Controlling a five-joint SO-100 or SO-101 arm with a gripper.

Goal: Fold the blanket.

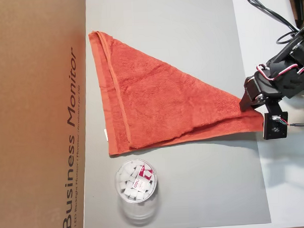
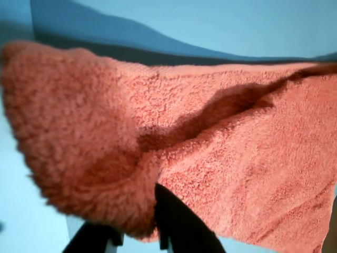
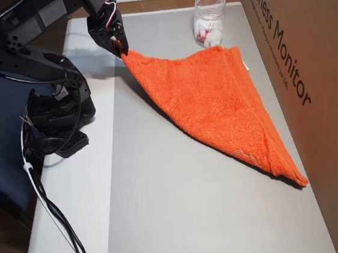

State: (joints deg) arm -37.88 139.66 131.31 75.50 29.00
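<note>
Orange blanket (image 1: pixel 156 101) corner pinched in gripper (image 3: pixel 123 51), lifted; rest trails away across mat (image 1: pixel 196 193) toward cardboard box (image 1: pixel 36 119).

The large brown cardboard box (image 1: pixel 36 114) carries the only clearly legible print. In an overhead view its side reads "Business Monitor" in big dark italic letters running lengthwise along the box, with a line of much smaller grey print beside it that is too fine to make out. In the other overhead view the same box (image 3: pixel 307 57) shows "Business Monitor" again, the first letter partly cut by the picture's edge.

The clear plastic jar (image 1: pixel 136 184) holds small white pieces, and a red-and-white label among them bears a short red word that cannot be read with certainty. In the wrist view no text is legible.
</note>
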